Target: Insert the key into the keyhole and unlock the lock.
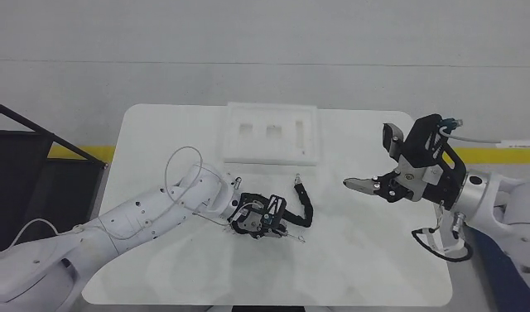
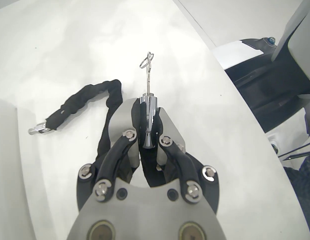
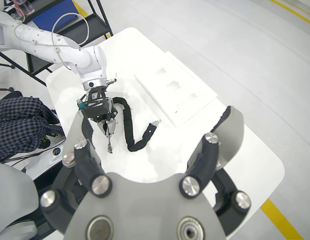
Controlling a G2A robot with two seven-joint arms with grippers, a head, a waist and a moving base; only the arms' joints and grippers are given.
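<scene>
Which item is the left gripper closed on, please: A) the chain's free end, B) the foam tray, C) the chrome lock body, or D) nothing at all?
C: the left gripper is shut on the lock body, with the key sticking out of its end, while the chain's free end lies apart on the table.

Bare surface separates left jaws from right jaws; a black chain curls just beside the left jaws.
</scene>
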